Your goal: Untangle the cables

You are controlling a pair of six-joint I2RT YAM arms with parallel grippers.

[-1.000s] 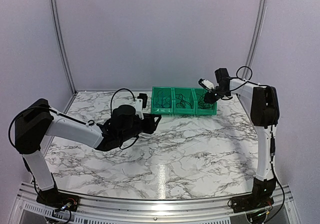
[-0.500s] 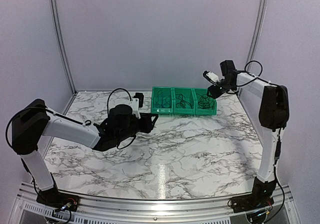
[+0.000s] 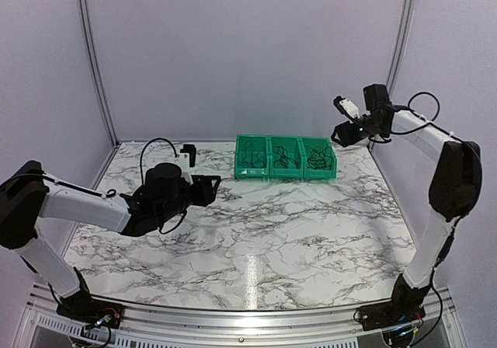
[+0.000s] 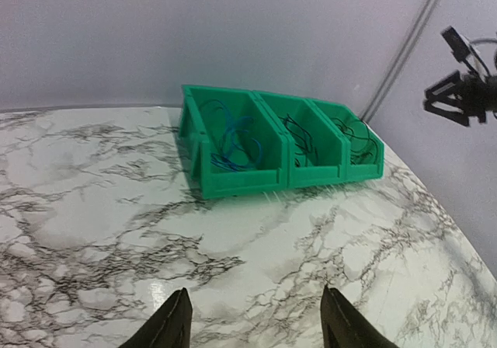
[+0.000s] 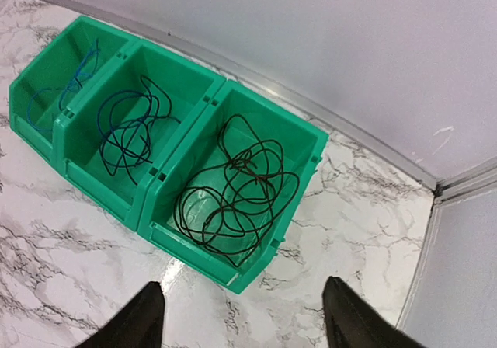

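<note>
Three green bins (image 3: 285,175) stand in a row at the back of the marble table. The cables lie apart, one per bin: a black one (image 5: 237,185) in loose loops in the right bin, a dark-blue one (image 5: 128,127) in the middle bin, a blue one (image 5: 62,92) in the left bin. My right gripper (image 5: 242,317) (image 3: 347,130) hangs open and empty, high above the table to the right of the bins. My left gripper (image 4: 252,325) (image 3: 208,186) is open and empty too, well above the marble, left of and in front of the bins.
The back wall and its metal rail run just behind the bins. A vertical frame post (image 3: 397,53) stands close to my right arm. Bare marble (image 3: 295,224) stretches from the bins to the near edge.
My right gripper opened, then rose and swung right, away from the right bin. My left arm drew back to the left and its jaws widened.
</note>
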